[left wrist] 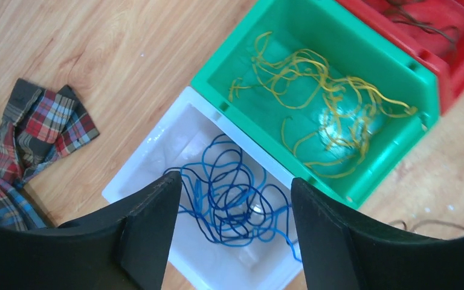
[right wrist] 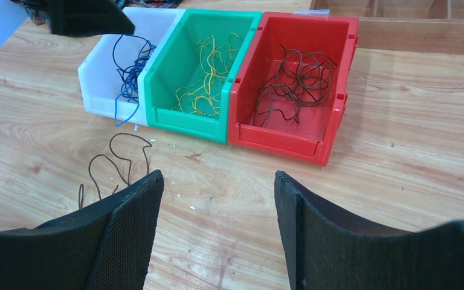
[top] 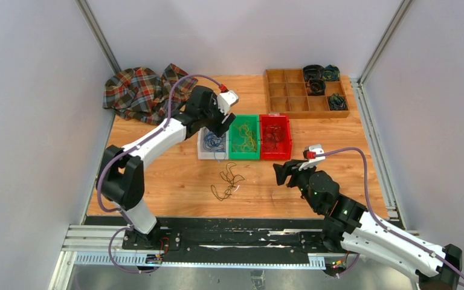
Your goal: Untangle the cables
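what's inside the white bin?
Only blue cables, a loose tangle on the white bin floor; one strand hangs over its front wall. The left tool hides two bin corners in its wrist view.

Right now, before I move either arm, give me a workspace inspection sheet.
Surface: wooden table, small specks.
Job's things: blue cables in white bin, yellow cables in green bin, dark cables in red bin; loose dark cable on table.
Clutter: plaid cloth far left; wooden tray holding coiled bundles far right.
Grippers: left gripper open above white bin; right gripper open above table; both empty.
Cables: purple arm cables run along both arms.
Surroundings: plain walls.
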`<state>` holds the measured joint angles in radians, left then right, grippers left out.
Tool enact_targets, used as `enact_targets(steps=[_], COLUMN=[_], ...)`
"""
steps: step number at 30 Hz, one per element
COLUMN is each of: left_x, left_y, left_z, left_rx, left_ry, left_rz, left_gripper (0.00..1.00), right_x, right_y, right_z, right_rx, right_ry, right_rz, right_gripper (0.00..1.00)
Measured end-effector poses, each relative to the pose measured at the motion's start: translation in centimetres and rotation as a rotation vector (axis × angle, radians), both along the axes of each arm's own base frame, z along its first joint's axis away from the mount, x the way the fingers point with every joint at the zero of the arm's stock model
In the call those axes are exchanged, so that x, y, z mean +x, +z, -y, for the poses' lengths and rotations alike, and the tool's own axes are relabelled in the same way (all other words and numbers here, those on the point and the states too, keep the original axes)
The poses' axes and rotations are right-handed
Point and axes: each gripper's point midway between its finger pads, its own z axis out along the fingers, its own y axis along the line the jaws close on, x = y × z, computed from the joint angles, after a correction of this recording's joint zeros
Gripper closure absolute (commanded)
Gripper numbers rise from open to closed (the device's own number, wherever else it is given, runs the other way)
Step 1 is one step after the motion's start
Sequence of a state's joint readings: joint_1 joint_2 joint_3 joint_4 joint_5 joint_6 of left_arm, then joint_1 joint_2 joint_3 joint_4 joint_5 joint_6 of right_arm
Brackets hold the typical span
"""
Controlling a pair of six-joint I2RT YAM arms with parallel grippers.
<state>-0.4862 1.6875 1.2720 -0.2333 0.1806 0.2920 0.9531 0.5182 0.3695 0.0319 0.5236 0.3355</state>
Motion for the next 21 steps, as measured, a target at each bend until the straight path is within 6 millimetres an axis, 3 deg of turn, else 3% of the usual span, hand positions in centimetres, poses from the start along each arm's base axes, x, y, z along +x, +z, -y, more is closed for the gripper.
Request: enact_targets(steps=[8,12,16,18,21], left_x=[-6.7,-12.3,-17.5,-19.0,-19.3], left_y=[2.7,0.4,-3.7,-5.1,-5.9], left_z=[-0.4,-1.0,-1.0,-0.9,-0.5], left_rx=[0.012,0.017,0.052,0.069,0.079], left_ry=[-0.244,-0.376,-0.482,-0.513,-0.529], left_rz=[-0.04,-0.142,-0.268,-0.317,-0.335], left_gripper=[0.3,0.31,0.33,0.34,0.39], right_x=[0.1,-0.1,-0.4,-0.5,-0.7], right_y=[-0.5,-1.3,-1.5,-1.5,-1.3], right_z=[-1.0,-2.0,-2.7,-2.9,-3.1], right_rx=[-0.04,-0.052,-0.045,-0.038,-0.018], right_ry=[0.038,0.082,0.116,0.128,0.138], right_rz=[-0.019,-0.044,-0.057,-0.061,-0.064], right_gripper=[0.32,0.33,0.33,0.33,0.33])
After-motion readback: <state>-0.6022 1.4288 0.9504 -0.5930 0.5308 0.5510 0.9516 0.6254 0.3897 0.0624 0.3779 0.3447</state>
